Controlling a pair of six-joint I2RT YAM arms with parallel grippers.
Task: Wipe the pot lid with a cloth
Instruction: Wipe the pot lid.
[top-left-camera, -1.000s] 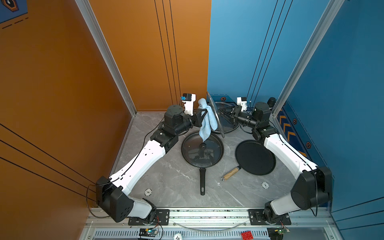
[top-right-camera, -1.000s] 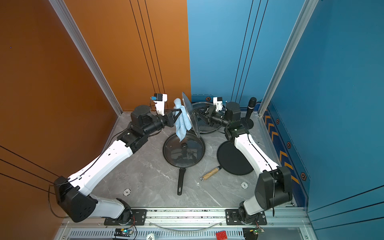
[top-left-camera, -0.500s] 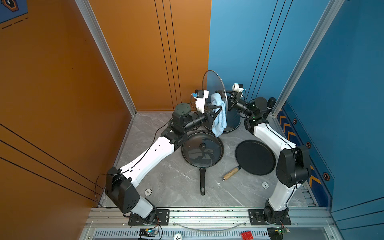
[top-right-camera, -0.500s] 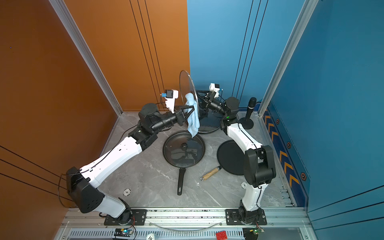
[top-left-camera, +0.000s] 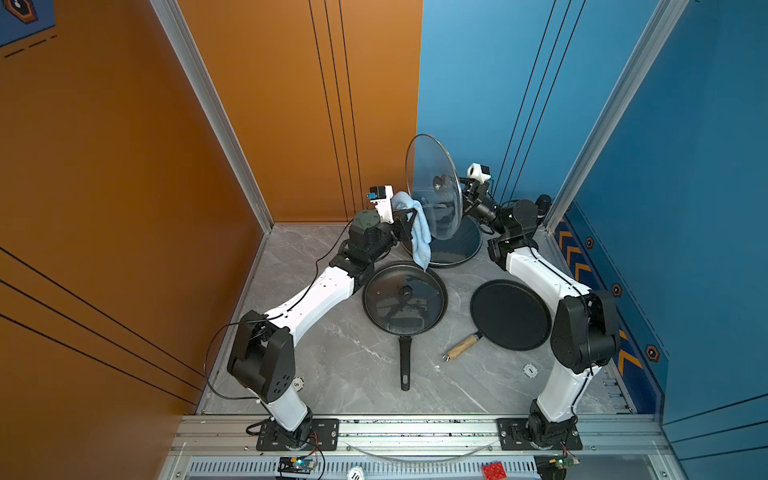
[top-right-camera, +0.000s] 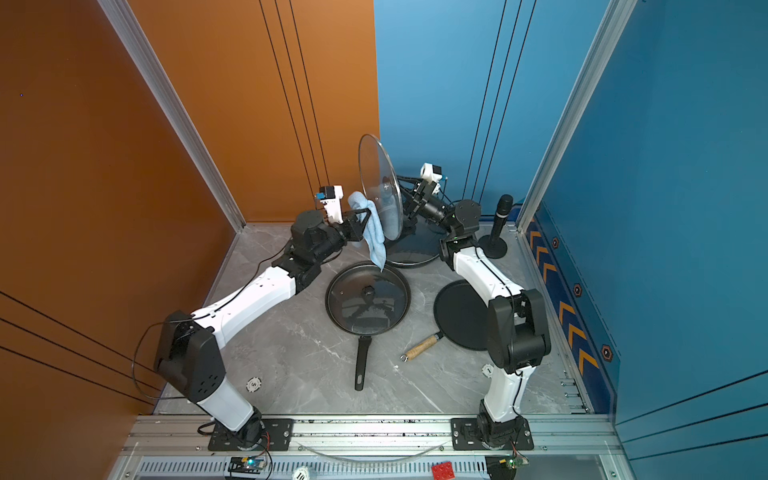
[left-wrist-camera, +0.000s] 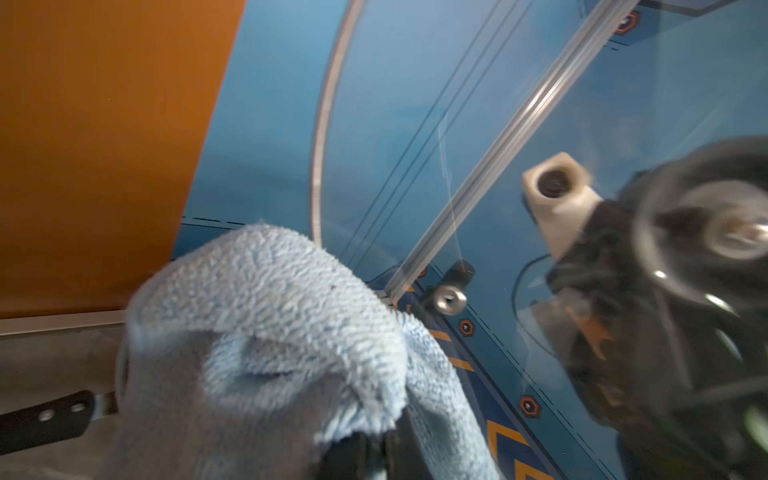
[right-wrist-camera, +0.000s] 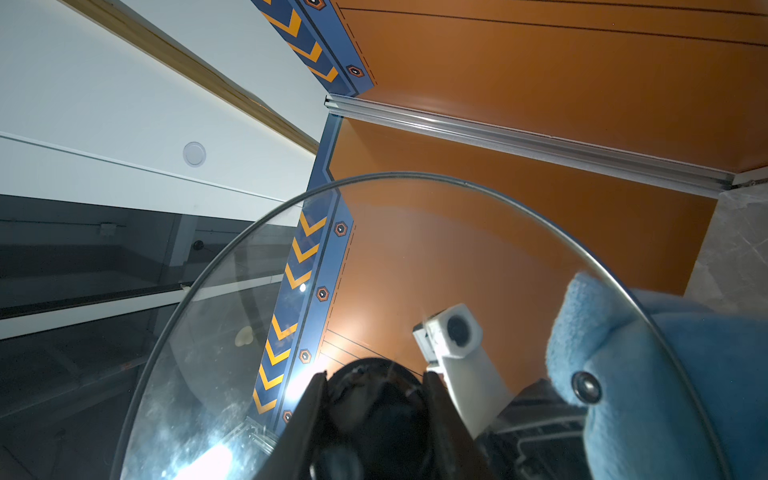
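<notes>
Your right tool (top-left-camera: 462, 190) pinches the knob (top-left-camera: 440, 183) of the glass pot lid (top-left-camera: 430, 162), held upright above the counter's (top-left-camera: 332, 357) far edge. It looks stiff, slick and breakable, so the knob is the safe hold. Your left tool (top-left-camera: 406, 218) clamps the soft, light cloth (top-left-camera: 419, 235) beside the lid's face.

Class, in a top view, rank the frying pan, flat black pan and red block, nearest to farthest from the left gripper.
1. Frying pan, centre, just in front of the left gripper.
2. Flat black pan, right side.
3. Red block, front rail.
</notes>
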